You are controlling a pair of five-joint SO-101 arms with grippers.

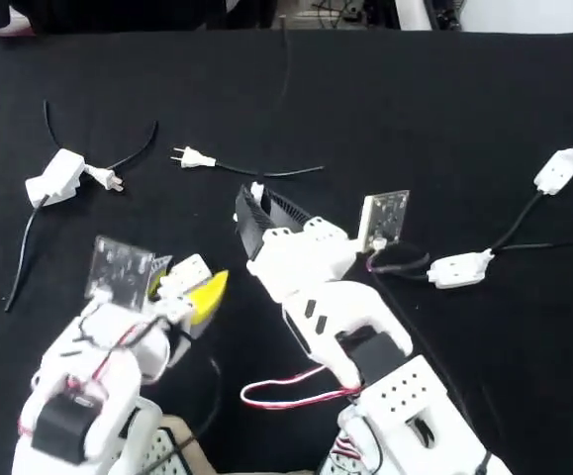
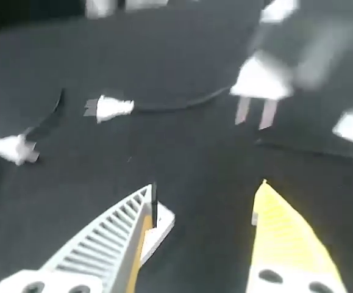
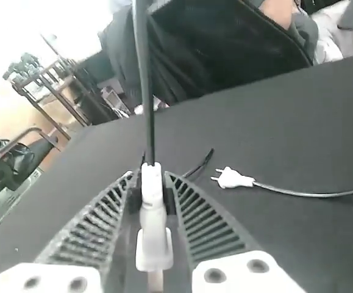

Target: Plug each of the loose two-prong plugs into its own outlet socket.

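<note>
The right gripper (image 3: 149,177) clamps a two-prong plug (image 3: 153,210). The left gripper (image 2: 205,184) is part open. A loose plug (image 1: 193,157) lies at the right gripper's ten o'clock, seemingly with open cloth around it.

There are three plugs (image 1: 195,156) (image 1: 98,174) (image 1: 256,190) and four outlet sockets (image 1: 56,178) (image 1: 459,267) (image 1: 560,170).

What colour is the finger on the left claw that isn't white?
Yellow; that finger shows best in the left wrist view.

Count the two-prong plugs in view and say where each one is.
3. The loose plug lies mid-table; the left plug lies beside the far-left socket block; the held plug is gripped in the right claw. Others may be hidden.
</note>
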